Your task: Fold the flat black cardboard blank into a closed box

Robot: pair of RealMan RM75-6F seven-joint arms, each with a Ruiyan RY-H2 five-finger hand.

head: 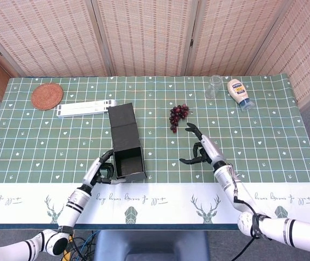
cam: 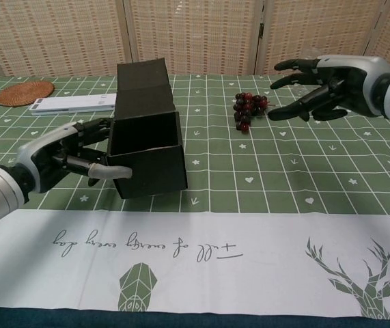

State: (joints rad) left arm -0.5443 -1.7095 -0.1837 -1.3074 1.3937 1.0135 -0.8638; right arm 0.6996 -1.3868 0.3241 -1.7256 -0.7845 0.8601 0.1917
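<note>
Black box in left robot hand

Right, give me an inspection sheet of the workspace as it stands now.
Surface: table under a green patterned cloth with a white front border.
Job's things: black cardboard box, partly folded, open toward the camera in the chest view, lid flap standing at the back, not closed.
Clutter: bunch of dark grapes; woven coaster; white flat rack; clear glass; squeeze bottle lying on its side.
Hands: left hand holds the box at its left wall; right hand is open and holds nothing, raised near the grapes.
Cables: a bundle below the table's front edge, head view only.
Surroundings: woven folding screen behind the table.
</note>
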